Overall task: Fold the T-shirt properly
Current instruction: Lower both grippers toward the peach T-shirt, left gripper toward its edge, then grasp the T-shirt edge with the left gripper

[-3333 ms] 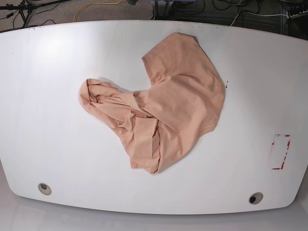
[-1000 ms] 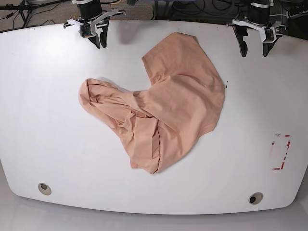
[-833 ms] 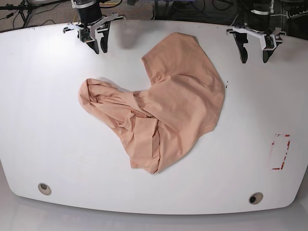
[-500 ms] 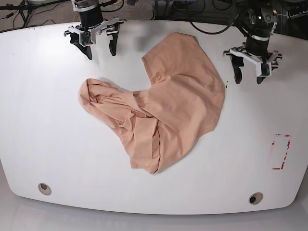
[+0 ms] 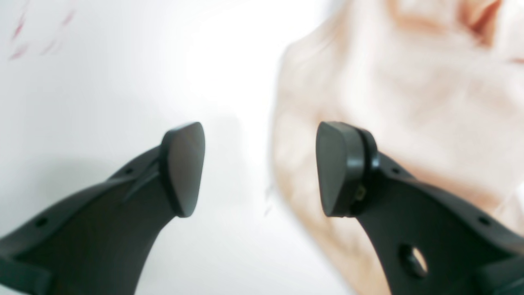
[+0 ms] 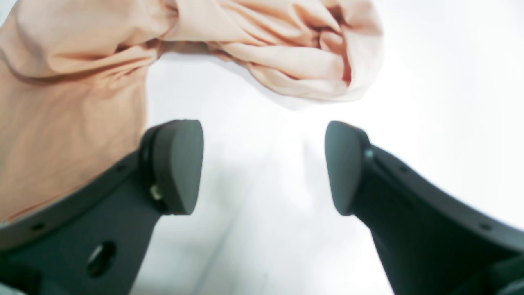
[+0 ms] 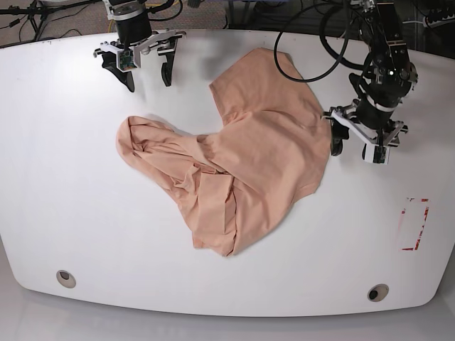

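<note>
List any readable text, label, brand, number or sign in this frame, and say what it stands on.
None can be read.
Red marks form a rectangle outline on the table near its edge: no letters or digits in them.
T-shirt: no print or label shows in any view.
Left tool and right tool: no markings legible.

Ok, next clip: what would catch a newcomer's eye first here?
The crumpled peach T-shirt heaped mid-table on the white table, one end bunched into a twisted lump. Then the two open grippers: the left gripper right at the shirt's edge, the right gripper over bare table near the far edge.
</note>
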Robot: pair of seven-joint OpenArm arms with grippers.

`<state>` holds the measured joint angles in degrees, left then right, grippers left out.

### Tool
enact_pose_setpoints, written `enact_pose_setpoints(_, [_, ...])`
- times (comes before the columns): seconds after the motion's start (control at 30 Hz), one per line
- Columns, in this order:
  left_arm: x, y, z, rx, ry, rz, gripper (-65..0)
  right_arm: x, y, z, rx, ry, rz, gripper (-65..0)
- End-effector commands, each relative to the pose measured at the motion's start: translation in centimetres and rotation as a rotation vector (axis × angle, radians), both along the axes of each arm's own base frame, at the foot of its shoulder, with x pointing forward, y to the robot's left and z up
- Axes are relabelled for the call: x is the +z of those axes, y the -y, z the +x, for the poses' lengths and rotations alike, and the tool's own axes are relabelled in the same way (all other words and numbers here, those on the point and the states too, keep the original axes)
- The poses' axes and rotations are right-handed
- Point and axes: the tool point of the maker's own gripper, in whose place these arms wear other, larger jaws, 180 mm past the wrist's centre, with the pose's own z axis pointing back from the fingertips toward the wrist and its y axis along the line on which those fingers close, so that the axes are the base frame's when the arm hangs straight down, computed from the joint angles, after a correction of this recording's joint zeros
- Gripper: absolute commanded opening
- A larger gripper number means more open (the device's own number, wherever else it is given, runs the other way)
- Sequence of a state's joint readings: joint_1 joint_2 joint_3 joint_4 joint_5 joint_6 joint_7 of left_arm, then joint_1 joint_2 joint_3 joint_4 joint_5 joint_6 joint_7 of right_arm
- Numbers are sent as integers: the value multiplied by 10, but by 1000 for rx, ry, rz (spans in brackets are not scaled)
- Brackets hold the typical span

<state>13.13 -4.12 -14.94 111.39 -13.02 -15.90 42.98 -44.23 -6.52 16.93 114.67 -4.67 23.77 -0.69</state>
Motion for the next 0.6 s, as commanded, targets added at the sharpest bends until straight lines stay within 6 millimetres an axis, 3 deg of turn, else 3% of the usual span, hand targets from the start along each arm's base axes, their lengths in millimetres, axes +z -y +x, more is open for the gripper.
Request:
enact_pose_setpoints(0.0, [5,-1,10,13,10,-8,-254,12,1,5,-4,48,1,-205])
enact_pose_setpoints(0.57, [-32,-9,60,39,-93,-80,-254,12,2,6,0,51,-2,-205])
